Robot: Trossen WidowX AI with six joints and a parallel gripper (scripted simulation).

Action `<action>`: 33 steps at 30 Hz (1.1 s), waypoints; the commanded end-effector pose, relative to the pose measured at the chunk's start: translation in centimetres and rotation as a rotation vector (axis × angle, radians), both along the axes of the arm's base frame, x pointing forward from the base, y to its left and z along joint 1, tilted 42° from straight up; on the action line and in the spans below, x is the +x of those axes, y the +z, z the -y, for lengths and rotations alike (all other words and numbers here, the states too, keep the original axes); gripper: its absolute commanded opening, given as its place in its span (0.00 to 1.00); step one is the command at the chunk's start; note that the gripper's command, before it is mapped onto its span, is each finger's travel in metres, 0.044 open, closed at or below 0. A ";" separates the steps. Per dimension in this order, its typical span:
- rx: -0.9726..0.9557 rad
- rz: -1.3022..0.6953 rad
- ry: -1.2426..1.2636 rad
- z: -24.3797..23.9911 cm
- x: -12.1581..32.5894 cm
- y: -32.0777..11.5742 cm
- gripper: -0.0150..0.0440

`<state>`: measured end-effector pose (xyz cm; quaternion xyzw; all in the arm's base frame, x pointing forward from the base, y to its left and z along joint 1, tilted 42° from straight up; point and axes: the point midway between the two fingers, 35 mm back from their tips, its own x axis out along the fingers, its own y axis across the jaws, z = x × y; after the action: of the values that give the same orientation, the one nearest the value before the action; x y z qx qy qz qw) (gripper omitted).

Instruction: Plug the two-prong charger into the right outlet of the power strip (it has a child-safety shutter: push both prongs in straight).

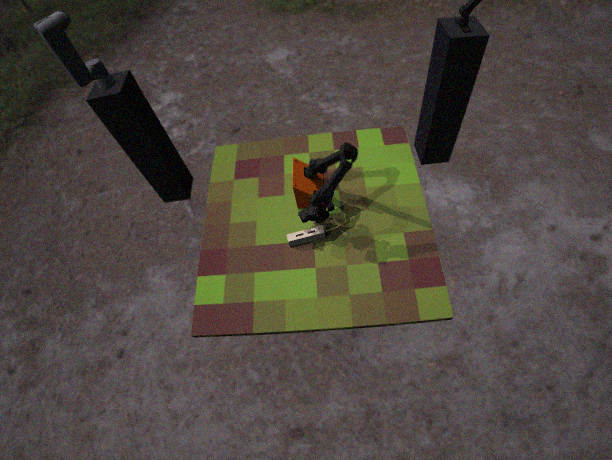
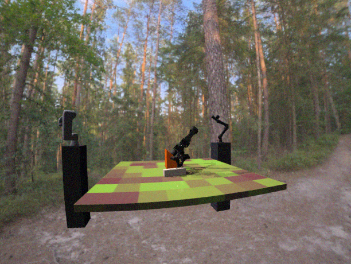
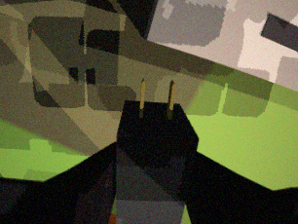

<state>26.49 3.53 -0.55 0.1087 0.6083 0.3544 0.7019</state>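
My gripper (image 3: 149, 151) (image 2: 180, 165) is shut on the black two-prong charger (image 3: 155, 130), seen clearly in the wrist view. Its two brass prongs point away from the fingers, toward the top of that view, and are bare. The pale power strip (image 1: 306, 239) (image 2: 174, 173) (image 3: 254, 49) lies on the table, with two dark outlets on top in the top view. In the wrist view the strip is at the upper right, with part of a dark slot showing; the prongs are clear of it. In the top view the gripper is just behind the strip's right end.
An orange upright panel (image 1: 306, 187) (image 2: 170, 160) stands behind the strip, close beside the arm. The patchwork table (image 1: 285, 285) (image 2: 160, 186) has open edges. Two dark pillars (image 1: 145, 145) (image 1: 450, 95) carrying other arms stand outside it. The arm's shadows cross the table near the strip.
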 end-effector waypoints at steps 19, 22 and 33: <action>-0.001 -0.051 -0.058 3.0 -0.2 -4.1 0.25; 0.000 -0.058 -0.066 3.4 -0.3 -4.6 0.25; 0.006 -0.083 -0.096 4.7 -0.8 -6.6 0.25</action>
<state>25.86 -0.76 -6.52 0.1518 0.6277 0.3204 0.6930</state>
